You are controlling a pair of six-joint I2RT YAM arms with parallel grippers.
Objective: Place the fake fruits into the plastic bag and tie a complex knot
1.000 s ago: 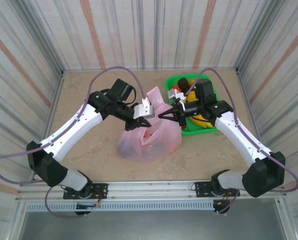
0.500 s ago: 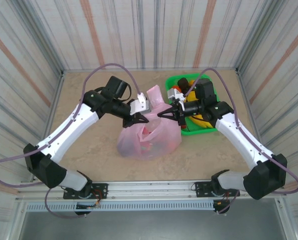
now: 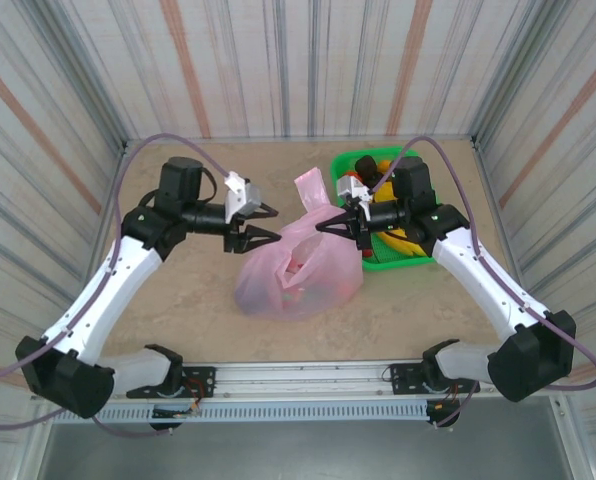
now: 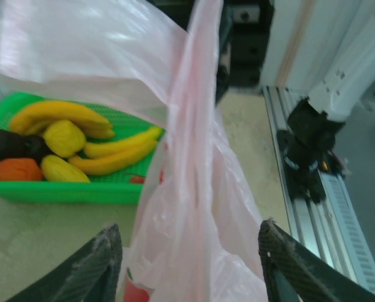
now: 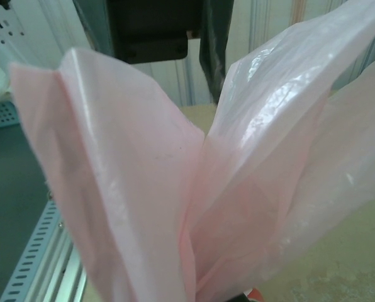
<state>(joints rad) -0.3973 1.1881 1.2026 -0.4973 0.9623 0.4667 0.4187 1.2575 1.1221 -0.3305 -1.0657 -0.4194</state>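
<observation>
1. The left gripper (image 3: 266,224), left of centre in the top view, is spread wide, just beside the bag (image 3: 300,270).
2. The right gripper (image 3: 324,228), right of centre, pinches the bag's upper right edge.
3. The bag sits mid-frame on the table (image 3: 178,290), one strip standing up.
4. Fruits (image 4: 115,157) lie in the tray (image 4: 61,192), at the left of the left wrist view.

Striped walls (image 3: 298,70), perhaps marbled beige tabletop (image 3: 193,300)
</observation>
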